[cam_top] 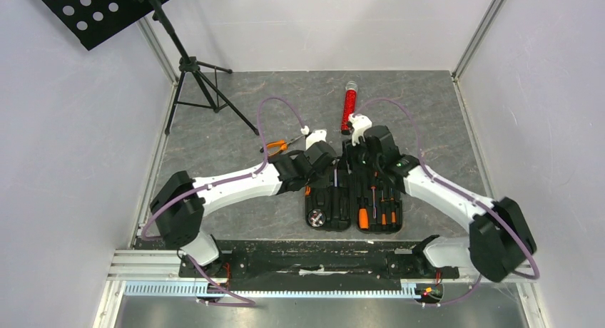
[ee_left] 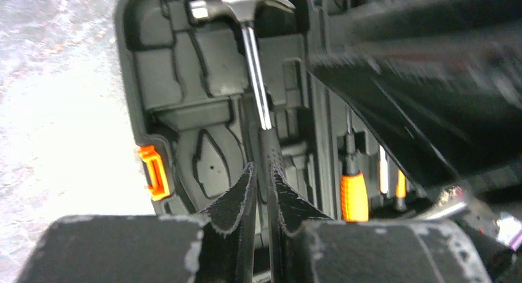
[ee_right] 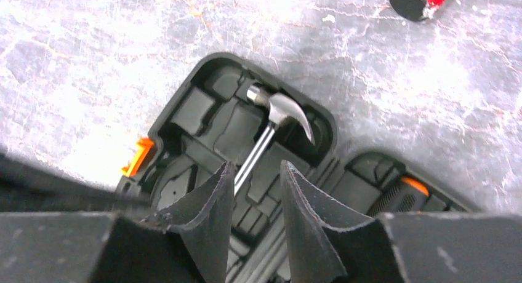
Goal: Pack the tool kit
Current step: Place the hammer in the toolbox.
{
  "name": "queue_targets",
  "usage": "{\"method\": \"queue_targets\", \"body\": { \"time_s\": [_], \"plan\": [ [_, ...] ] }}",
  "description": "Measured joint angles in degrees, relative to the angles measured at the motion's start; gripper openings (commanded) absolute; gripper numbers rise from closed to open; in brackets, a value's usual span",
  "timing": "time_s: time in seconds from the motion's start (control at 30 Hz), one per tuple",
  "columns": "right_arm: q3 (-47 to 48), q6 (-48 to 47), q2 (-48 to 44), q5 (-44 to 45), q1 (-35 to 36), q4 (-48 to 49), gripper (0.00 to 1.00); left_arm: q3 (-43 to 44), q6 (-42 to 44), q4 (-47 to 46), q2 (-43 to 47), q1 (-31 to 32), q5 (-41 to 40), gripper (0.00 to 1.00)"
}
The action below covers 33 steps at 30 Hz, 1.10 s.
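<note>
White arms [cam_top: 235, 182], black joints [cam_top: 175, 208] — purple cables [cam_top: 280, 98], dark fingers [ee_right: 208, 216].

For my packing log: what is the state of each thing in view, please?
case: open, flat.
hammer: lying in case, not gripped.
left gripper: shut, above hammer.
right gripper: open, above hammer.
screwdrivers: in their slots.
pliers: outside case, on table.
red tube: lying on table.

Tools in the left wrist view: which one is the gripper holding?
None: the left gripper is shut above the hammer, which lies in the case. The orange-handled screwdrivers lie free in the case beside it.
</note>
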State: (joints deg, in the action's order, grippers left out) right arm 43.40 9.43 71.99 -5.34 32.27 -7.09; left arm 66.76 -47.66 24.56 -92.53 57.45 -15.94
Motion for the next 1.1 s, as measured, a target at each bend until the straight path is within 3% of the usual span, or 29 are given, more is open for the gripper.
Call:
{"method": "queue_targets", "body": {
  "time_s": [0.4,0.7,0.87,1.1],
  "plan": [
    [2.7,0.9,15.3,-2.9,-1.7,9.2,0.26,-3.7,1.4,-8.1,1.2,2.7,8.0,0.15],
    [-2.2,3.2,17.2,-5.3,-3.4,14.4,0.23,-3.0,1.0,-7.5,-9.5,3.0,12.7,0.06],
    [-4.8,5.0,17.2,-7.1,-5.4,18.4,0.21,-2.5,-0.4,-6.9,-10.0,2.2,13.8,0.02],
    [-5.6,6.6,17.7,-11.2,-7.4,20.1,0.22,-4.5,-1.7,-9.5,-9.3,0.8,16.5,0.05]
  ]
}}
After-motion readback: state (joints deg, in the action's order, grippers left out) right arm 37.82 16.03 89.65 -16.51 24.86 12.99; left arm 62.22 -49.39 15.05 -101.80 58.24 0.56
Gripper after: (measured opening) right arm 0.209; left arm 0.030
